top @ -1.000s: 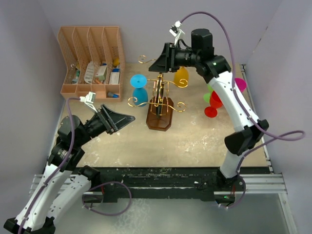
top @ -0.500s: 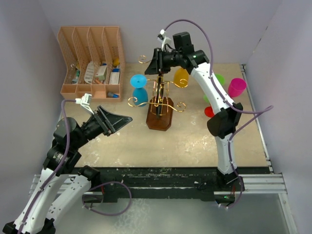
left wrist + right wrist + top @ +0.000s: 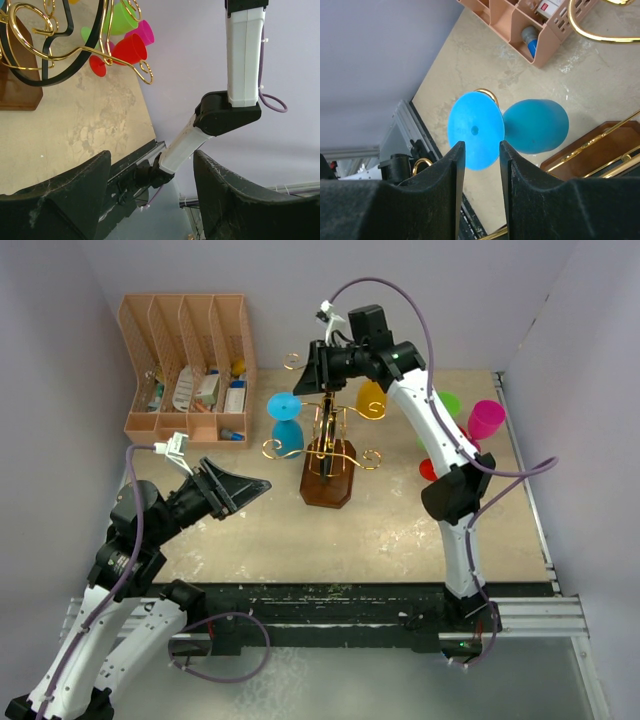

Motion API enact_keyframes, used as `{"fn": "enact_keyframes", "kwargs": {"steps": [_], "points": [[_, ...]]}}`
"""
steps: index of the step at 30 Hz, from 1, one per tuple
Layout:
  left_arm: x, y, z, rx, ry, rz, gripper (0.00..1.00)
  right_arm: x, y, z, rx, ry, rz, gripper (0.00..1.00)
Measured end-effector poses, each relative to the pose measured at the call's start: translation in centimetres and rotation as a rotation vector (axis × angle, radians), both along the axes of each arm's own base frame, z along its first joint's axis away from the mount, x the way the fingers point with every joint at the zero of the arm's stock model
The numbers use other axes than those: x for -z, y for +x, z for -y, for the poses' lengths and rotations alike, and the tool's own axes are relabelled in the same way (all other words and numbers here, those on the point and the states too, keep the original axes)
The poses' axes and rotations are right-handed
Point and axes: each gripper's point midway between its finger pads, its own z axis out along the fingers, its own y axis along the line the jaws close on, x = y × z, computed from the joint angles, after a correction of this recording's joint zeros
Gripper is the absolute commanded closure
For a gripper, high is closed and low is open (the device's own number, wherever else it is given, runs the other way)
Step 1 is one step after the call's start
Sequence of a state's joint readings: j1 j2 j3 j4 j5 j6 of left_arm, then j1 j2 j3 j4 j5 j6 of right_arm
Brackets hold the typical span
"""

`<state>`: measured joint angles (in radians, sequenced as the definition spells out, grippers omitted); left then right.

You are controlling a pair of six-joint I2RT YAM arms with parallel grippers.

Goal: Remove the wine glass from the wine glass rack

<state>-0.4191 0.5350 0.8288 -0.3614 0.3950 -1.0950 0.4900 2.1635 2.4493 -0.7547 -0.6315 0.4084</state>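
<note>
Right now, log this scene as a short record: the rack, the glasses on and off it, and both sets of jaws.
rack: wine glass rack, upright
on rack: blue wine glass, orange wine glass
off rack: green glass, pink glass, red glass, on the table at right
left jaws: wide open, empty, left of the rack
right jaws: slightly open, empty, aimed at the blue wine glass's foot
</note>
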Motion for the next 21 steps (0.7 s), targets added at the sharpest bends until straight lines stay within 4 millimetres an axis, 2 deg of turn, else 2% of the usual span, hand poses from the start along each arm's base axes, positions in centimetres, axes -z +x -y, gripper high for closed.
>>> {"fn": "enact_keyframes", "kwargs": {"steps": [12, 21], "points": [[0.0, 0.0, 0.0, 0.000, 0.000, -0.001, 0.30, 1.1, 0.9, -1.2, 0.008, -0.054, 0.058, 0.63], [0.0, 0.0, 0.0, 0.000, 0.001, 0.000, 0.30, 1.4, 1.4, -1.1, 0.027, -0.077, 0.079, 0.62]]}}
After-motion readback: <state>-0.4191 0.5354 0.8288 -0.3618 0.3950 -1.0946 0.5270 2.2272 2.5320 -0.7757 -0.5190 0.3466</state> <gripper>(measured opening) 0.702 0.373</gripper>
